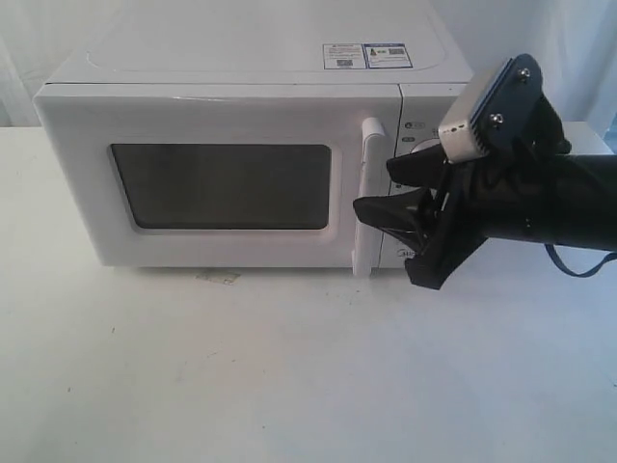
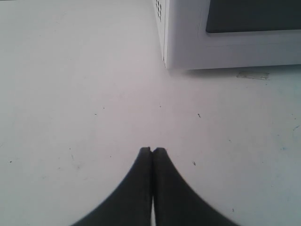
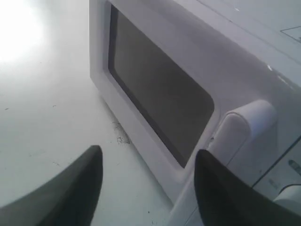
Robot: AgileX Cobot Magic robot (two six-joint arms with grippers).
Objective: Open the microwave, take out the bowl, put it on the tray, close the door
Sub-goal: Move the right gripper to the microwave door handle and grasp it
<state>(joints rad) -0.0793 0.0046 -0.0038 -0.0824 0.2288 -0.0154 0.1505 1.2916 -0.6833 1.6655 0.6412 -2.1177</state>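
One microwave (image 1: 241, 58) sits on the table (image 1: 289, 386), door (image 1: 212, 121) closed; the right gripper (image 1: 374, 185), fingers spread, hovers just before its handle (image 1: 370, 130). Left wrist: left gripper (image 2: 152, 150) pressed together near the microwave's corner. Right wrist: handle beside one spread finger.

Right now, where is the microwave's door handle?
In the exterior view the handle stands upright at the right edge of the door, between the dark window and the knob panel, with the open right gripper close by.

white table (image 1: 289, 386); pale curtain (image 1: 17, 58) behind; bright, washed-out light
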